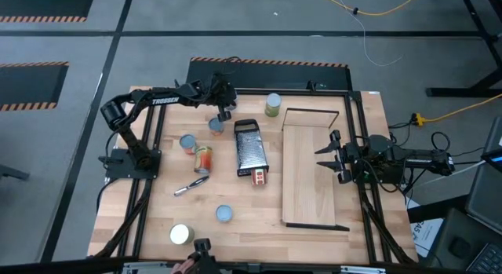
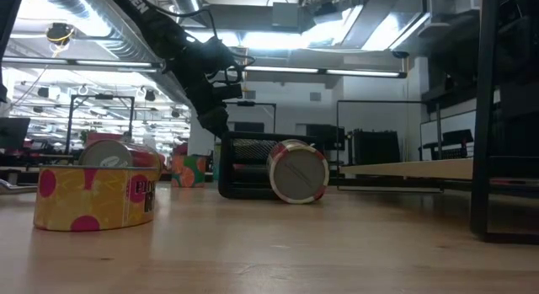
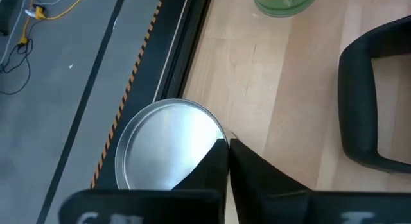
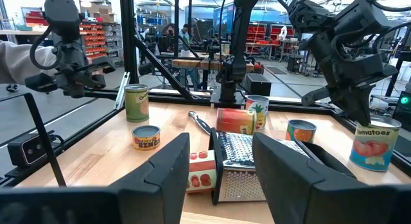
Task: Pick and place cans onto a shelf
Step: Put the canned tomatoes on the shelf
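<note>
Left claw [image 1: 222, 115] closed with nothing between its fingers [image 3: 212, 169], touching the rim of a silver-topped can [image 3: 168, 144] at the desk's [image 1: 314, 239] far edge, just beside the grater [image 1: 250, 148]. Right claw [image 1: 328, 156] open and empty, hovering over the shelf [image 1: 310, 176] at the desk's right side. Other cans spread left of the shelf: green one [image 1: 273, 104] at the far edge, red one [image 1: 259, 177] on its side touching the grater, yellow one [image 2: 93, 195] near the front.
</note>
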Controlling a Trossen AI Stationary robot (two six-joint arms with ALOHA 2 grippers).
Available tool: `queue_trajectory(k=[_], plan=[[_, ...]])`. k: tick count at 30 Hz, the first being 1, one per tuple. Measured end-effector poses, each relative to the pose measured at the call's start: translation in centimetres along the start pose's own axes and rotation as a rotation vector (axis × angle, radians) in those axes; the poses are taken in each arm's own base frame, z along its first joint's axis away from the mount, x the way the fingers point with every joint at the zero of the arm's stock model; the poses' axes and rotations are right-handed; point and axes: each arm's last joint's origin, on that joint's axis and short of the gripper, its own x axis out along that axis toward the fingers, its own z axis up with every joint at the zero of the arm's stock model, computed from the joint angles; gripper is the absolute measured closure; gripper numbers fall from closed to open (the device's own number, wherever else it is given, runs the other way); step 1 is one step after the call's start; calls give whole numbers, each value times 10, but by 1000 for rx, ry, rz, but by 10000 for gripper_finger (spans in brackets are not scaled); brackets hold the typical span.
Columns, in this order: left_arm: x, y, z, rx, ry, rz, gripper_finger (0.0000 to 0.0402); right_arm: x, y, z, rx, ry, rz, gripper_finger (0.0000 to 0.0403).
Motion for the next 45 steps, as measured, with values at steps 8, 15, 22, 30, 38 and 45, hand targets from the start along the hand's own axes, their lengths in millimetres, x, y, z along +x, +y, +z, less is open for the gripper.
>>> queue_trajectory(k=[8,15,22,30,38,45], plan=[[-1,2,4,-6,-13,6,400,0,0,3,-5,-32,-1,228],[-9,2,25,10,-63,14,401,-1,0,13,-15,-131,-5,228],[-24,-4,51,46,-77,-18,401,-5,-1,34,3,-208,-30,228],[-56,-20,86,113,-61,-89,401,-2,-4,65,-1,-209,-80,228],[-91,-55,116,215,-67,-187,401,23,-11,103,-104,-105,-129,228],[-113,-95,132,282,-134,-302,401,65,-24,131,-194,138,-230,228]])
